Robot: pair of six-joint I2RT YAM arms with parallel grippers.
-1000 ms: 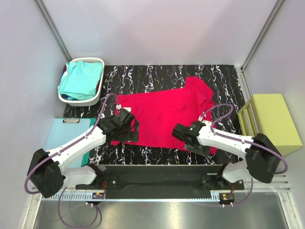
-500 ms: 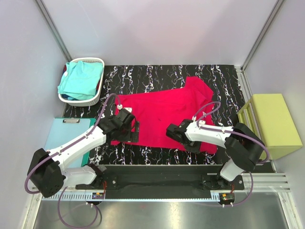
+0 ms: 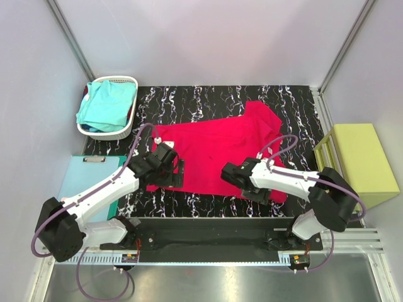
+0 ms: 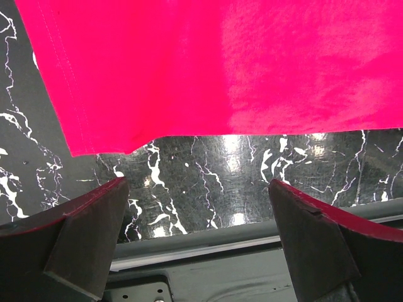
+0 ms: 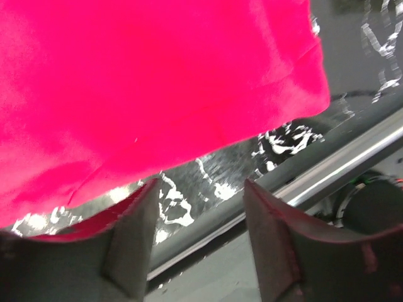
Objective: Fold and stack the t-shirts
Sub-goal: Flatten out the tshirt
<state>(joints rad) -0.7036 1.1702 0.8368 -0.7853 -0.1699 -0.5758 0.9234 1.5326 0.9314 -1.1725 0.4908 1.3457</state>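
Note:
The crimson-red t-shirt (image 3: 217,151) lies spread flat on the black marbled table, one sleeve toward the back right. It fills the top of the left wrist view (image 4: 220,63) and the right wrist view (image 5: 138,82). My left gripper (image 3: 175,178) is open and empty over the shirt's near left corner (image 4: 198,189). My right gripper (image 3: 242,189) is open and empty over the shirt's near edge, right of centre (image 5: 201,189). The turquoise t-shirt (image 3: 107,104) lies bunched in the white basket.
The white basket (image 3: 129,82) stands at the back left. A flat light-blue mat (image 3: 79,176) lies left of the table. A yellow-green block (image 3: 359,160) sits at the right. A metal rail (image 4: 208,248) runs along the table's near edge.
My right gripper moved left along the shirt's near edge, then shifted slightly back to the right. The left arm and the shirt have not moved.

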